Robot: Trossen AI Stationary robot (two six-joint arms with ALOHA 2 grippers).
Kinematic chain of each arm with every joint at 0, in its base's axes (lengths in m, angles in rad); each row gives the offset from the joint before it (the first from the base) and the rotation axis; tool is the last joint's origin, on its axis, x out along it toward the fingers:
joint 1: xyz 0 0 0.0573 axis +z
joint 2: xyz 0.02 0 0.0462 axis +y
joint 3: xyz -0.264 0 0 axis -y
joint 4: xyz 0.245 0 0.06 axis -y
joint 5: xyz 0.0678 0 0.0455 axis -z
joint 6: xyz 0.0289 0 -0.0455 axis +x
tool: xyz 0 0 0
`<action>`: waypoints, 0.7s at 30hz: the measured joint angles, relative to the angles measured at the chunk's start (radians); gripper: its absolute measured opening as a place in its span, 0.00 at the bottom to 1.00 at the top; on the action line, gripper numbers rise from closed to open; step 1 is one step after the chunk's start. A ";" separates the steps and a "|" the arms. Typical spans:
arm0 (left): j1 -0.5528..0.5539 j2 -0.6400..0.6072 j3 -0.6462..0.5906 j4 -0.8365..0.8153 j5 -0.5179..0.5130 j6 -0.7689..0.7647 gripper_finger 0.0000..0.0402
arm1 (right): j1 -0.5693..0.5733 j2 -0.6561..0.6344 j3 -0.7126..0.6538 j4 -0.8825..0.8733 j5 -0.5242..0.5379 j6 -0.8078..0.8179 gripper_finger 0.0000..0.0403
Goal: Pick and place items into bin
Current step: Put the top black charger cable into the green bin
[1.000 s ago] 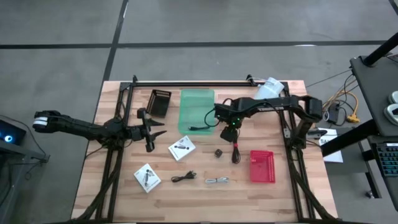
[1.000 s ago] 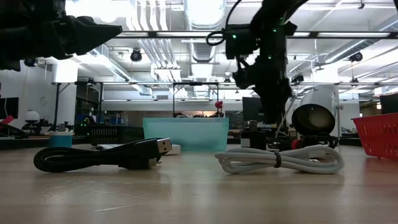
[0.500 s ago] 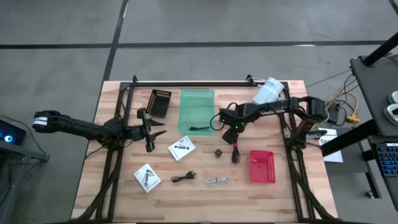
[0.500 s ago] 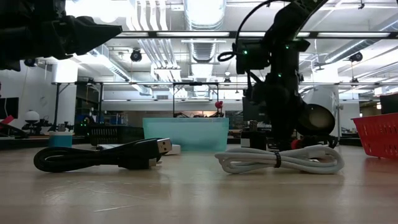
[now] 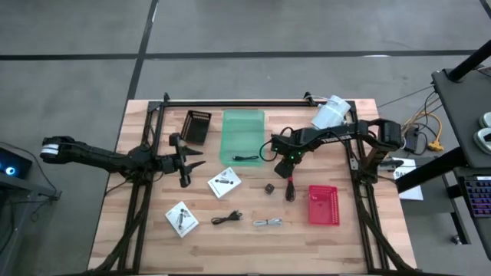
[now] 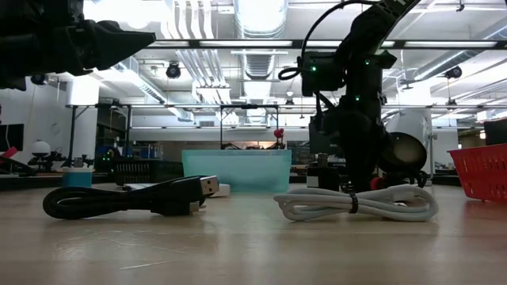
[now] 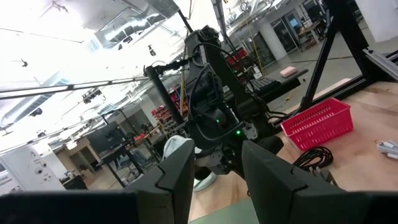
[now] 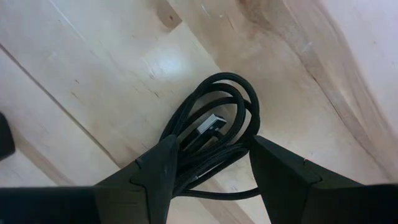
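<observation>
Right hand [image 8: 208,165] low over a coiled black cable [image 8: 214,134] on the pale wooden table [image 5: 146,238].
Its fingers stand apart, straddling the coil, not gripping; the left hand [image 5: 193,163] waits parted, well apart; a bright workshop lies beyond.

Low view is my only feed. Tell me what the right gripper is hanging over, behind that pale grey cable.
Observer: The right gripper is over a black coiled cable, with one open finger on either side of the coil.
Operator: Say whether the coil is off the table.
Observer: No, it lies flat on the table; the right wrist view shows no lift.
Operator: Report what the green bin holds.
Observer: The green bin holds one thin black cable, seen from above.
</observation>
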 joint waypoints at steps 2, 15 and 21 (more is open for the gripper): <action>0.000 0.000 0.000 0.000 0.000 0.000 0.29 | 0.000 0.000 0.000 0.001 0.000 -0.017 0.46; 0.000 0.000 0.000 0.000 0.000 0.000 0.29 | 0.000 0.000 -0.016 0.012 -0.003 -0.064 0.34; 0.000 0.000 0.000 0.000 0.000 0.000 0.29 | 0.000 -0.001 -0.016 0.012 -0.004 -0.067 0.21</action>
